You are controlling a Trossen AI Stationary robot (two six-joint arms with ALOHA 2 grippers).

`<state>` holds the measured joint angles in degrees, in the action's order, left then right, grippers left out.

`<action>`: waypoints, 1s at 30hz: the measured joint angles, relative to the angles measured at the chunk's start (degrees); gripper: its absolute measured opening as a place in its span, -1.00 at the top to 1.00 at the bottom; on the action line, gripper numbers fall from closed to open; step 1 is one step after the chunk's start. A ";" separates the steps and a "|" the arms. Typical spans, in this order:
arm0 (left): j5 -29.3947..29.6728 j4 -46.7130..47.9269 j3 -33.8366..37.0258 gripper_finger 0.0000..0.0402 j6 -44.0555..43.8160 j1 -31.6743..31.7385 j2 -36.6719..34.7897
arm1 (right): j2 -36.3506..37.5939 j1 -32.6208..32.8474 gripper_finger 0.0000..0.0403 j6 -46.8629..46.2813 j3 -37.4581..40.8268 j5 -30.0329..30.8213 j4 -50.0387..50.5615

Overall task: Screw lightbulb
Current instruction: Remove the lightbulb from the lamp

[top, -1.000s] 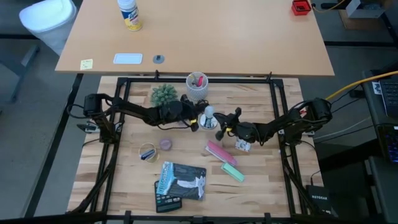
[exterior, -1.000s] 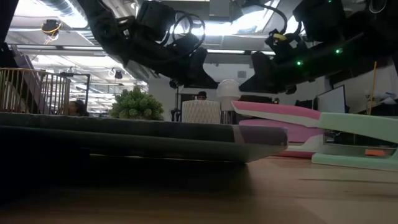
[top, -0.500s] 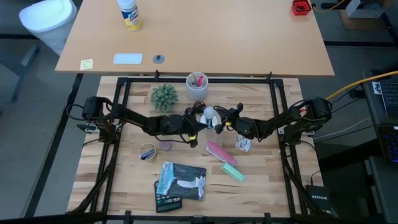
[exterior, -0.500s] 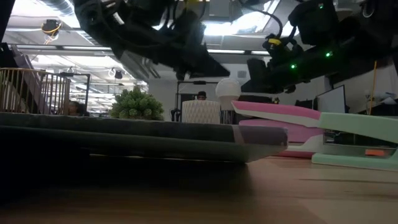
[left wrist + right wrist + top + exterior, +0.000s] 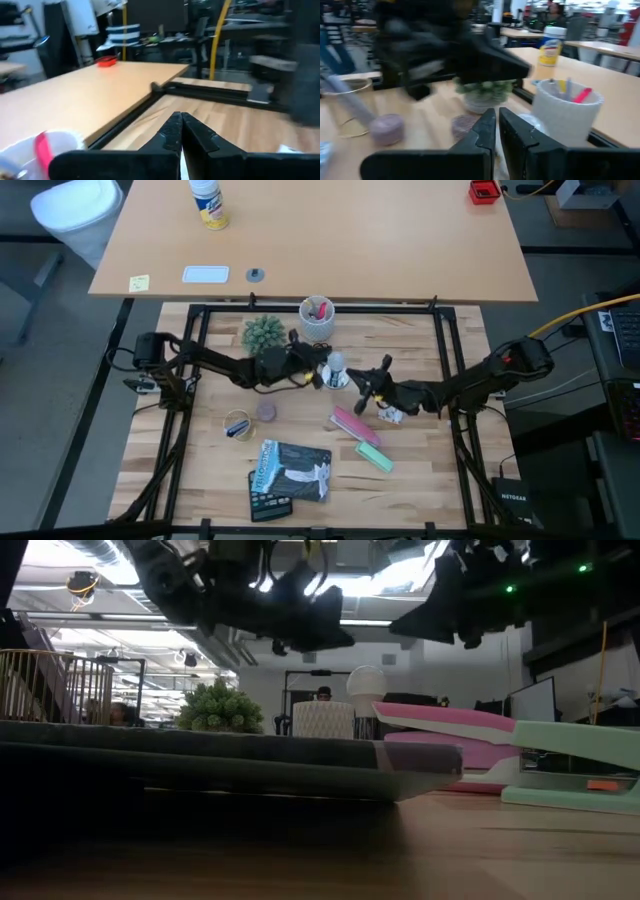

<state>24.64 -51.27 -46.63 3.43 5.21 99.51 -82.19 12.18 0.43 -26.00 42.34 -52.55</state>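
- Left gripper (image 5: 318, 372): raised above the table (image 5: 300, 430), just left of the bulb, fingers (image 5: 176, 131) clenched together, holding nothing.
- Bulb (image 5: 337, 363): upright mid-table, in front of the cup (image 5: 317, 320), between both grippers, free of both.
- Right gripper (image 5: 362, 390): just right of the bulb, fingers (image 5: 492, 131) nearly together, holding nothing.

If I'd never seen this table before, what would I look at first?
Probably the two dark robot arms reaching toward each other over the middle of the wooden table, with the small white lightbulb standing between the left gripper and right gripper. Next, the pink stapler and mint-green stapler near the front.
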 joint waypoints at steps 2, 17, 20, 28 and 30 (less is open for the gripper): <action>-0.06 1.33 0.00 1.00 -2.00 1.61 0.05 | -0.27 0.86 0.86 -0.27 0.00 -0.97 0.01; -8.19 13.21 0.00 1.00 -5.76 3.96 0.36 | -6.69 -4.62 0.86 -6.70 0.00 -2.24 0.46; -8.00 13.99 0.00 1.00 -5.70 2.90 0.36 | -7.08 -6.28 0.86 -6.86 0.00 -3.19 0.69; -7.23 14.85 0.02 1.00 -6.23 -0.22 0.34 | -7.13 -8.22 0.86 -6.82 0.02 -1.11 1.21; -8.70 14.78 0.02 1.00 -6.25 -1.18 0.34 | -7.13 -8.20 0.86 -6.82 0.02 -0.36 1.39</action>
<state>15.94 -36.49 -46.61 -2.82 4.02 99.85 -89.32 3.99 -6.39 -25.98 41.98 -51.16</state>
